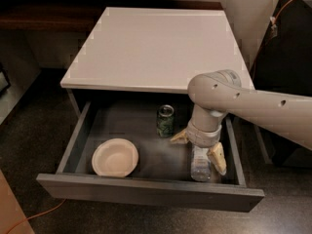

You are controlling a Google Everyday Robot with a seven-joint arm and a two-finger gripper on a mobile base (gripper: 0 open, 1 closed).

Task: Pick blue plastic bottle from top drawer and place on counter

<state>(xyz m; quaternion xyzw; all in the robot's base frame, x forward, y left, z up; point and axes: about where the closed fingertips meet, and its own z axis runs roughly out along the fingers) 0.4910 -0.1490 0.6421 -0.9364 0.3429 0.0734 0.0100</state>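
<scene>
The top drawer point(146, 192) stands pulled out. Inside it, near the front at the right end, the blue plastic bottle point(201, 164) lies on its side. The gripper point(198, 153) hangs just above it, inside the drawer, jaws spread wide, one tan finger point(179, 137) out to the bottle's left and the other down its right side. They hold nothing, and whether either finger touches the bottle cannot be told. A cream bowl point(115, 157) lies at the drawer's front left. A dark green can point(165, 121) stands upright near the drawer's back, about mid-width. Above and behind the drawer spreads the white counter point(151, 43).
</scene>
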